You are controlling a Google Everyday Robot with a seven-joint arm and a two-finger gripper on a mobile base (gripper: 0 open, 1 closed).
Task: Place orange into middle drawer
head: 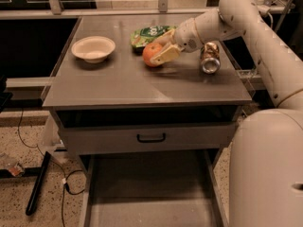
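Note:
The orange (pixel 150 55) sits on the grey cabinet top (pixel 123 84), right of centre, just in front of a green snack bag. My gripper (pixel 160 48) reaches in from the right and is shut on the orange, with one tan finger (pixel 166 55) across its front right side and the other behind it. The orange looks to be at or just above the surface. The middle drawer (pixel 151 193) is pulled out at the bottom of the view, a wide grey tray with a bare floor, well below and in front of the orange.
A white bowl (pixel 93 48) stands at the left of the top. A green snack bag (pixel 150 33) lies behind the orange. A metal can (pixel 209 58) lies on its side to the right. A grey drawer front with a black handle (pixel 151 137) is above the open tray.

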